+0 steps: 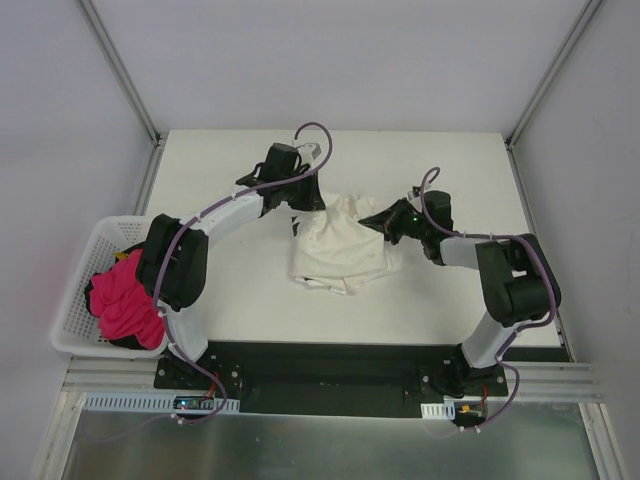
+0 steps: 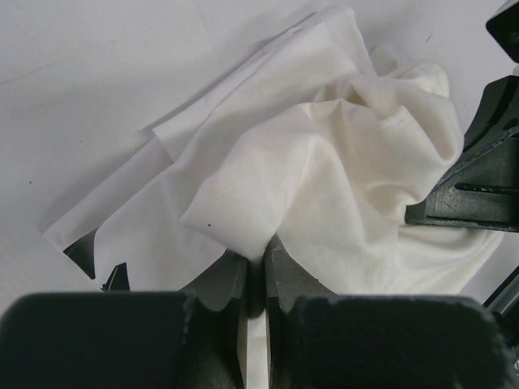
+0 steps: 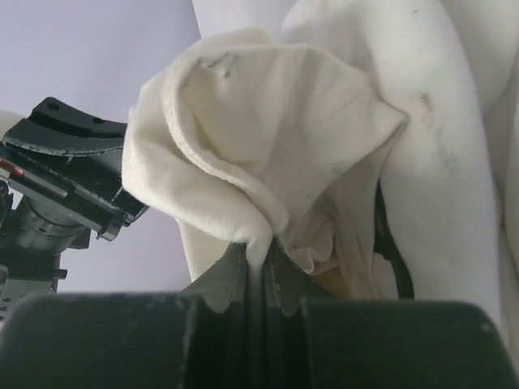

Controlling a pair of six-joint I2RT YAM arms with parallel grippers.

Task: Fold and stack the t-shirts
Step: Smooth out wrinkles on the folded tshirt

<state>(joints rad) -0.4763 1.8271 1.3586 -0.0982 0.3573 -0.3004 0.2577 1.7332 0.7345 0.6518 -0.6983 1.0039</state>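
The cream shirt's folds hide most of its print, and its black marks show too little to read. My left fingers (image 2: 223, 284) hide the fold they pinch. My right wrist view cuts the cream shirt off at top and right.

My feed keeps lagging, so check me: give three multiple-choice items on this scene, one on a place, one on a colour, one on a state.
1. Where is the basket?
A) at the left edge of the table
B) at its right edge
C) at its far middle

2. What colour is the cloth in it?
A) blue
B) pink
C) green

3. The right end effector is:
A) open in the air
B) shut on the cream t-shirt
C) out of view

Answers: A, it stands at the left in the top view; B, a bright pink heap fills it; B, cream fabric is pinched between its closed fingers.
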